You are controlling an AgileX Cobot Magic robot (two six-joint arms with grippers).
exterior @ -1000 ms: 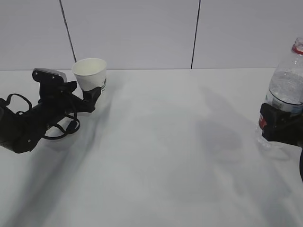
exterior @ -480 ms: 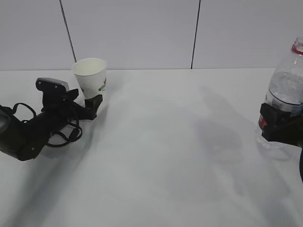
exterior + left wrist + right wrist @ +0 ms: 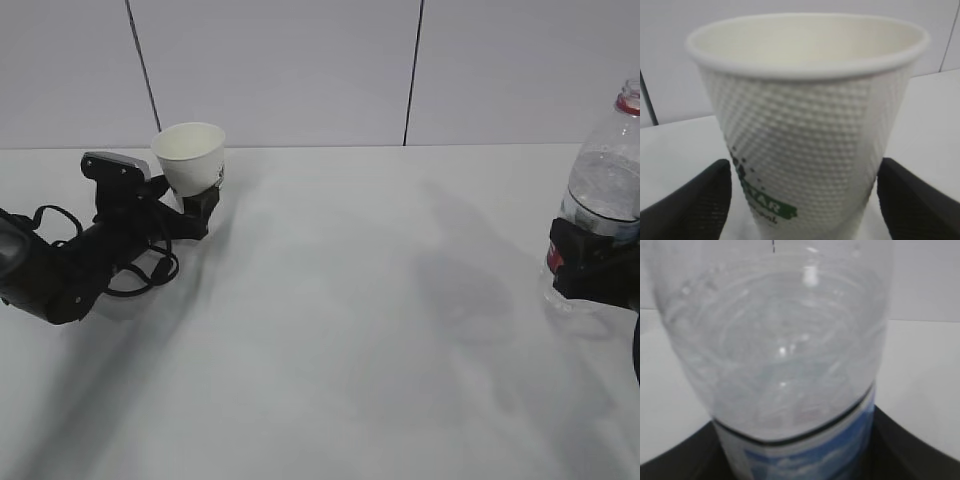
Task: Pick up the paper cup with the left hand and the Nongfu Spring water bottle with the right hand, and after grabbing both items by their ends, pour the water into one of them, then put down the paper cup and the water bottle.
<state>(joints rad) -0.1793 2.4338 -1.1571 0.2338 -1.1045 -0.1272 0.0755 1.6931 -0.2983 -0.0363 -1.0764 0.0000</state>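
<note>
At the far left of the exterior view the left hand [image 3: 200,205] lies low over the white table [image 3: 330,330], a black arm with looped cables and a grey camera block on top; its jaws stand wide apart with the paper cup [image 3: 190,157] between them, low on the cup's tapered lower part; the cup sits upright near the table's back edge, mouth open upward, cream inside; whether its base rests on the table or is lifted cannot be told from here. In the left wrist view the paper cup [image 3: 807,130] fills the picture, its dimpled white wall and a green printed mark low on the side; one black finger [image 3: 695,205] shows at the lower left and the other at the lower right, each close beside the cup's wall; contact cannot be made out. The middle of the table is plain white, crossed by soft shadows; behind it runs a pale wall [image 3: 300,70] with two dark vertical seams. At the far right edge the water bottle [image 3: 608,190] stands upright, clear, with a red neck ring at the top; the right hand [image 3: 590,262] is clamped on its labelled lower part. In the right wrist view the water bottle [image 3: 780,355] shows clear above a blue-and-white label, with dark jaws at either side below.
</note>
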